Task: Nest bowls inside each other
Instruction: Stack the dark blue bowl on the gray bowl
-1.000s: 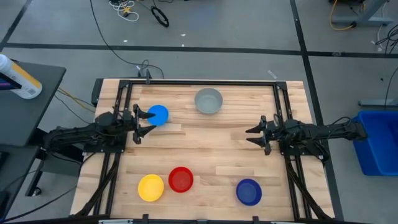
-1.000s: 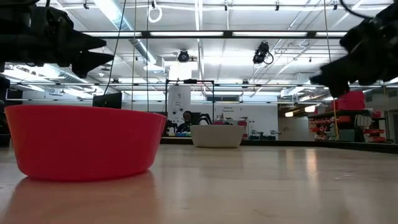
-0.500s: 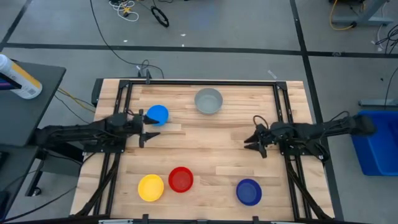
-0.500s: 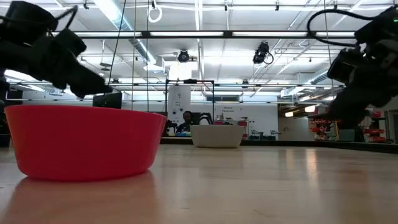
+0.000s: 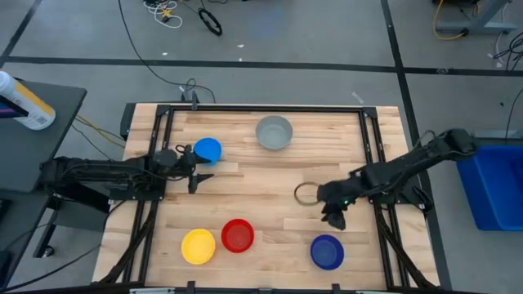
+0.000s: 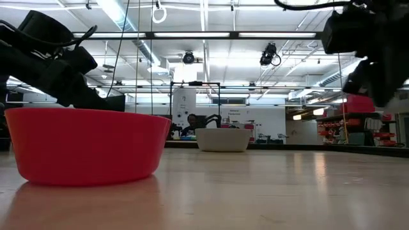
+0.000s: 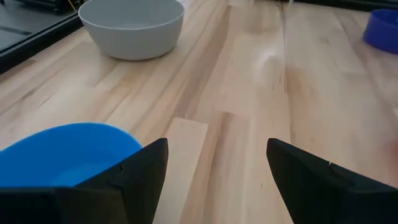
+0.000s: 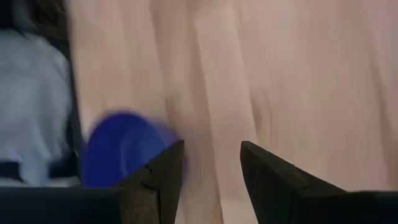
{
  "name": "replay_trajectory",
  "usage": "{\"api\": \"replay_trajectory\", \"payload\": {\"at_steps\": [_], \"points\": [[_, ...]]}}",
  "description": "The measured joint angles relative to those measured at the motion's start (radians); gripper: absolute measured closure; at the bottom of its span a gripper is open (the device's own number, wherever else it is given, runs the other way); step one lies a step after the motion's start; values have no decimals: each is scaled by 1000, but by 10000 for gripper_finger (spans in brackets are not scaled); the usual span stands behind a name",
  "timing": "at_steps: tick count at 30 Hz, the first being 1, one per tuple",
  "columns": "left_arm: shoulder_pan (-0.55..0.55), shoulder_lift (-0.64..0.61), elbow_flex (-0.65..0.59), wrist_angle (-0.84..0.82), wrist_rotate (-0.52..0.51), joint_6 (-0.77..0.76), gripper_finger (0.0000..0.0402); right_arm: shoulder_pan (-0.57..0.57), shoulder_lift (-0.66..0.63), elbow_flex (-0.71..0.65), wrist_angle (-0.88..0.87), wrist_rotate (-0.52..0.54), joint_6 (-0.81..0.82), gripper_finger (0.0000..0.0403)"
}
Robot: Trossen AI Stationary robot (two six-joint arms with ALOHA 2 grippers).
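Five bowls rest upright on their bases, apart from one another, on the wooden table (image 5: 270, 175). The grey bowl (image 5: 274, 132) is at the far middle and the light blue one (image 5: 208, 149) at the far left. The yellow (image 5: 198, 246), red (image 5: 238, 235) and dark blue (image 5: 327, 251) bowls stand along the near side. My left gripper (image 5: 194, 167) is open and empty, just beside the light blue bowl (image 7: 62, 152). My right gripper (image 5: 331, 216) is open and empty, tipped downward over the table a little to the far side of the dark blue bowl (image 8: 121, 152).
Black frame rails (image 5: 163, 139) run along the table's left, right and far sides. In the low view the red bowl (image 6: 86, 144) fills the near left and the grey bowl (image 6: 222, 138) stands farther back. A blue bin (image 5: 494, 184) stands on the floor to the right.
My right gripper has swung toward the near edge, tipping steeply downward, and now hangs near the dark blue bowl. My left gripper has sunk a little and tipped downward beside the light blue bowl. No bowl has moved.
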Motion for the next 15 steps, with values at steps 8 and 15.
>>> {"api": "replay_trajectory", "payload": {"at_steps": [8,15], "points": [[0,1,0,9,2,0,123,105,160,123,-41,-10,110,236],[0,1,0,9,5,-5,123,217,179,125,-24,7,289,235]]}}
